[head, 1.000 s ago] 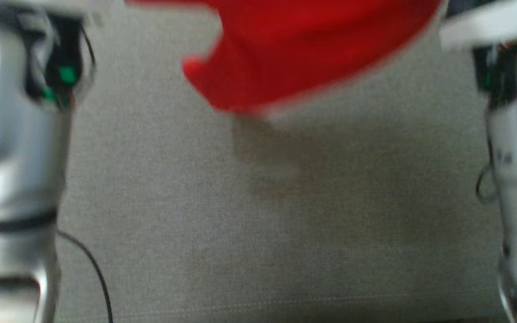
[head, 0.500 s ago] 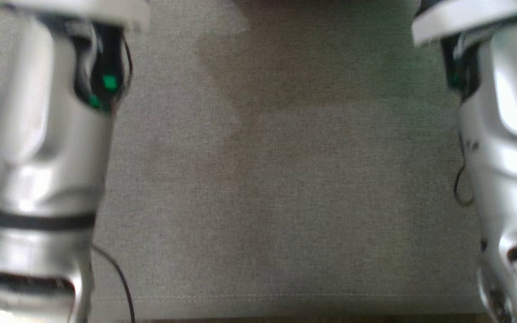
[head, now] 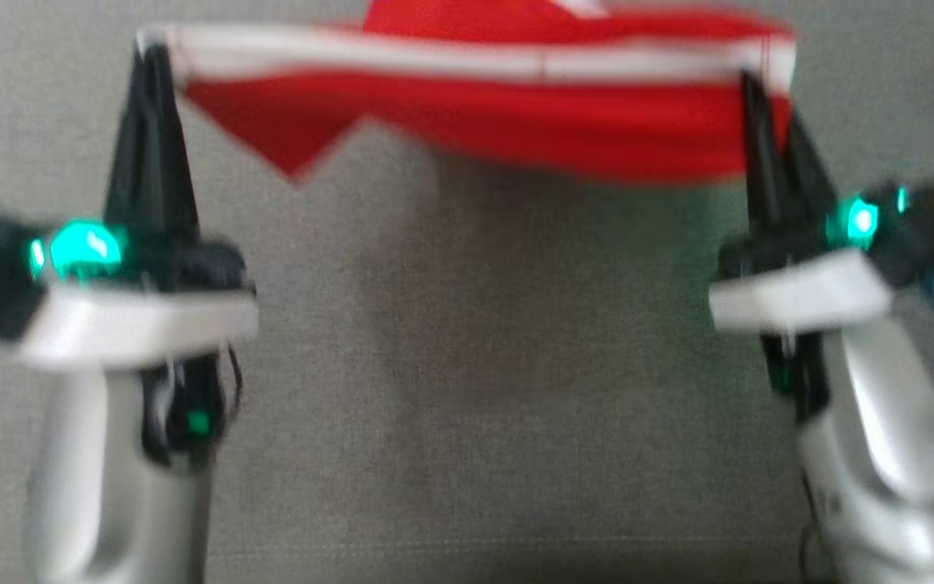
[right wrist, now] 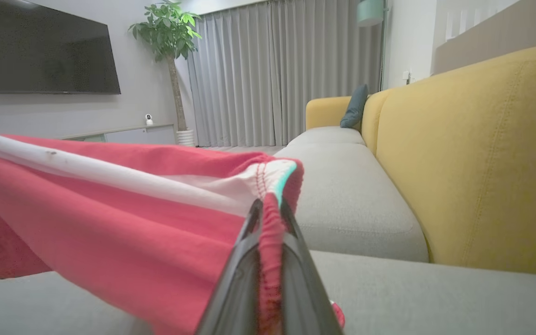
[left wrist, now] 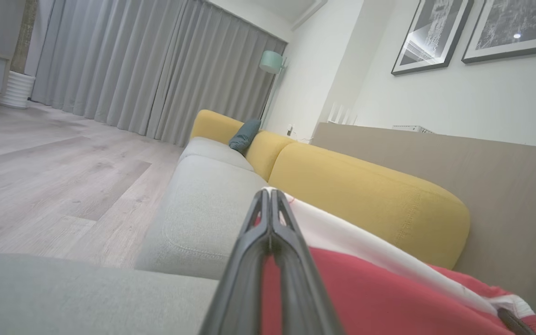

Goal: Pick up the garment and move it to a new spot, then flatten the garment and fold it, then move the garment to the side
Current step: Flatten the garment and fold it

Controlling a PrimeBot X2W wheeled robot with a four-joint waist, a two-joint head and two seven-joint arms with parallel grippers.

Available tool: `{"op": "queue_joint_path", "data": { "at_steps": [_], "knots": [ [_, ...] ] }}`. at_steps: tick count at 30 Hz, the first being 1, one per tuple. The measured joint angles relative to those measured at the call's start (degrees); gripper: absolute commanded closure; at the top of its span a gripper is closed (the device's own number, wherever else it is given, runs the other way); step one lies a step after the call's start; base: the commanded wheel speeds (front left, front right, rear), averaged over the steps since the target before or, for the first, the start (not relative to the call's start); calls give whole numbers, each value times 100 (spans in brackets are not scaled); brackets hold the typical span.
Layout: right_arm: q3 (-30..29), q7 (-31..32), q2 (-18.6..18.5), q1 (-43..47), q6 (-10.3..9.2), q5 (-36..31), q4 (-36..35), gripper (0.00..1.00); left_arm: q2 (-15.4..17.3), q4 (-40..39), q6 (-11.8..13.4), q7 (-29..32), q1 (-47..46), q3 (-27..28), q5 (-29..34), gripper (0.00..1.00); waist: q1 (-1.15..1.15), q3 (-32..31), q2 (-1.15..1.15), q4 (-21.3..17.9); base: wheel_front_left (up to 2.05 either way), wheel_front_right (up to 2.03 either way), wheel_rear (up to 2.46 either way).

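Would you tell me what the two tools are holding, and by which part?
Both hold the red garment by its white-banded edge: the left tool pinches one end of the band, the right tool the other.

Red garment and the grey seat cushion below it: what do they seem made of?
Red garment: soft matte knit, probably cotton; it drapes, with gathered stitching at its white band. Grey seat cushion: matte woven upholstery, judging by its coarse weave.
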Motion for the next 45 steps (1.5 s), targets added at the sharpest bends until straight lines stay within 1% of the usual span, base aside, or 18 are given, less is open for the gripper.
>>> {"op": "queue_joint_path", "data": {
  "at_steps": [5, 9, 13, 16, 18, 19, 21, 25, 29, 32, 36, 40, 45],
  "knots": [
    [-34, -1, -44, 1265, 0, 58, -844, 100, -91, -876, 0, 0, 1157, 8, 96, 100, 0, -345, 0, 28, 0, 0, 0],
    [-51, -1, -48, 2066, 0, 58, -1265, 100, -96, -1403, 64, 0, 2063, -96, 115, 100, 0, -584, 0, -10, 0, 0, 0],
    [-52, -1, -56, 2679, 0, 152, -1488, 100, -92, -1690, 119, 0, 2665, -343, 204, 100, 0, -689, 0, -137, 0, 0, 0],
    [-56, 0, -51, 2908, 0, 215, -1481, 100, -90, -1693, 165, 0, 2742, -423, 200, 100, 0, -703, 0, -261, 0, 0, 0],
    [-76, 0, -8, 2913, 0, 296, -1328, 100, -89, -1348, 158, 0, 2614, -414, 170, 100, 0, -669, 0, -383, 0, 0, 0],
    [-76, 0, -8, 2913, 0, 296, -1328, 100, -89, -1348, 158, 0, 2614, -414, 170, 100, 0, -669, 0, -383, 0, 0, 0],
    [-66, 0, 48, 2871, 0, 336, -1167, 100, -79, -954, 155, 1, 2372, -398, 175, 100, 0, -634, 0, -463, 0, 0, 0],
    [-35, 1, 186, 2643, 0, 396, -742, 100, 7, 93, 89, 2, 1451, -401, 233, 100, 0, -512, 0, -606, 0, 0, 0],
    [-8, 2, 264, 2151, 0, 409, -365, 100, 116, 1118, 1, 4, 438, -464, 436, 100, 0, -328, 0, -747, 0, 0, 0],
    [44, 2, 289, 1791, 0, 447, -185, 100, 159, 1792, -2, 3, -188, -539, 566, 100, 0, -150, 0, -844, 0, 0, 0],
    [109, 2, 291, 1478, 0, 708, 14, 100, 164, 2627, -5, 1, -874, -593, 704, 100, 1, 110, 0, -946, 0, 0, 0],
    [157, 2, 291, 1274, 0, 802, 153, 100, 164, 3294, -43, 1, -1434, -605, 856, 100, 1, 362, 0, -1012, 0, 0, 0],
    [266, 2, 291, 1009, 0, 907, 238, 100, 159, 3860, -40, 1, -2040, -612, 1026, 100, 2, 631, 0, -1064, 0, 0, 0]
  ]
}}
